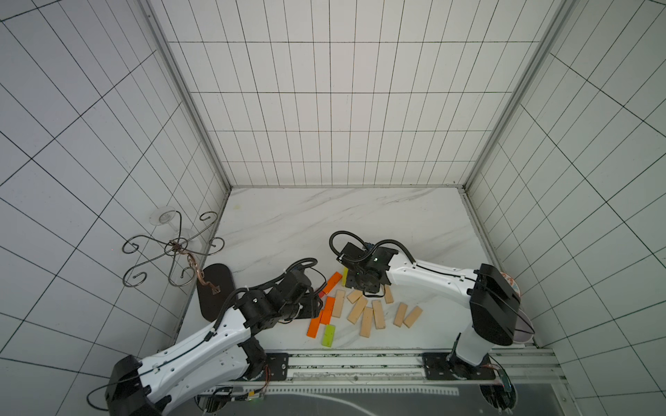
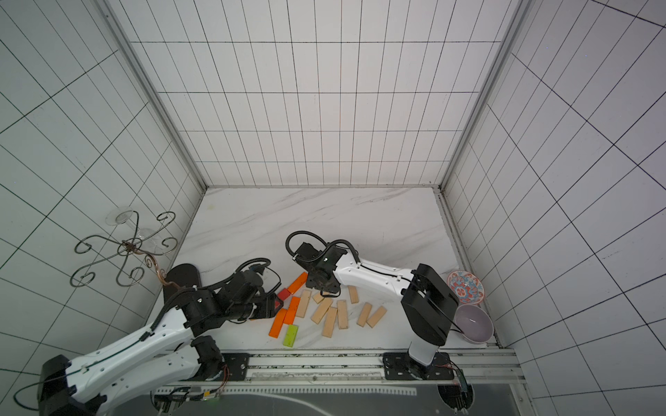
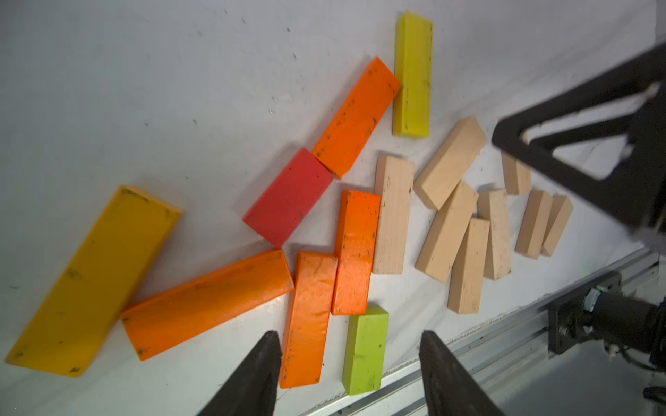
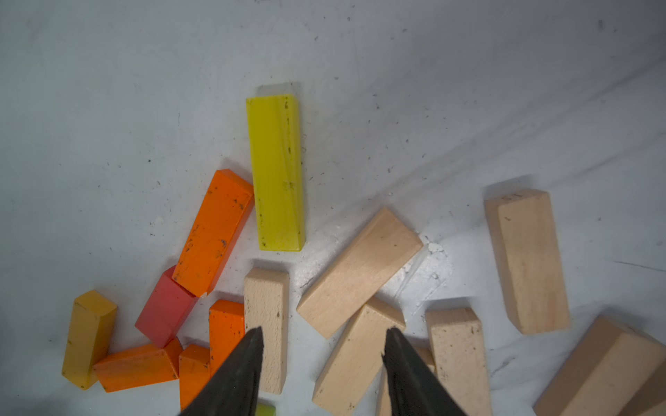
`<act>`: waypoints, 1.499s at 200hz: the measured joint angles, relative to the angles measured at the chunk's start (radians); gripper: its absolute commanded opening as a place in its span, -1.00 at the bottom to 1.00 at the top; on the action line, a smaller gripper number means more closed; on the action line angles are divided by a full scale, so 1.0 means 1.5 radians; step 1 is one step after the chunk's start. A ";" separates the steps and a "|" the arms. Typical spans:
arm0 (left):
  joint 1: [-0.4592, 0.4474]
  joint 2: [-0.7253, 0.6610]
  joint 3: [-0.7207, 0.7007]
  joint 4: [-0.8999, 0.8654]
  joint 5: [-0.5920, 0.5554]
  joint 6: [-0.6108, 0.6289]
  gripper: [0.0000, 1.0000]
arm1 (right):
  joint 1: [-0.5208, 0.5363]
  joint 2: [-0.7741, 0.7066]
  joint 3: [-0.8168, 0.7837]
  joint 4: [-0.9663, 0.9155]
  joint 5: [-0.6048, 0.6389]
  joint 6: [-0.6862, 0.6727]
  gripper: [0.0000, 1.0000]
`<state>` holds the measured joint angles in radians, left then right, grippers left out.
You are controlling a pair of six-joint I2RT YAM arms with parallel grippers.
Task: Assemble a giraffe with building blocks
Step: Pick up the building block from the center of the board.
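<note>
Loose blocks lie flat on the white marble table (image 1: 324, 216). Several orange blocks (image 3: 355, 252), a red one (image 3: 288, 196), a mustard one (image 3: 93, 281), a yellow one (image 4: 277, 173) and a lime-green one (image 1: 328, 335) sit left of several plain wooden blocks (image 1: 367, 321). No assembled figure shows. My left gripper (image 3: 349, 344) hovers open over the ends of an orange block (image 3: 306, 324) and the lime-green block (image 3: 365, 349), gripping neither. Over the wooden blocks (image 4: 360, 270), my right gripper (image 4: 324, 335) points down, open and empty.
A wire glass rack (image 1: 173, 248) on a black oval base (image 1: 216, 291) stands at the left edge. At the right edge sit a patterned plate (image 2: 465, 286) and a lilac bowl (image 2: 473, 324). A metal rail (image 1: 360, 363) runs along the front.
</note>
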<state>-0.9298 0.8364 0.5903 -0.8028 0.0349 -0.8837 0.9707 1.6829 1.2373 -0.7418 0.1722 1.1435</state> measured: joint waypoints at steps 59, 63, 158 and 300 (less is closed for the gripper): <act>-0.213 0.121 -0.012 0.037 -0.029 -0.137 0.25 | -0.057 -0.031 -0.030 0.002 0.013 -0.011 0.12; -0.214 0.127 -0.014 0.041 -0.029 -0.141 0.26 | -0.058 -0.031 -0.030 0.002 0.013 -0.011 0.12; -0.186 0.290 -0.004 0.132 -0.047 -0.106 0.08 | -0.059 -0.051 -0.059 0.018 0.011 -0.015 0.11; -0.212 0.344 0.031 0.115 -0.064 -0.079 -0.22 | -0.091 -0.106 -0.095 0.032 0.012 -0.015 0.10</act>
<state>-1.2472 1.3529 0.6361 -0.6296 -0.0616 -1.0016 0.8345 1.5238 1.0954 -0.6937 0.1898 1.1206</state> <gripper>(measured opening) 0.411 0.550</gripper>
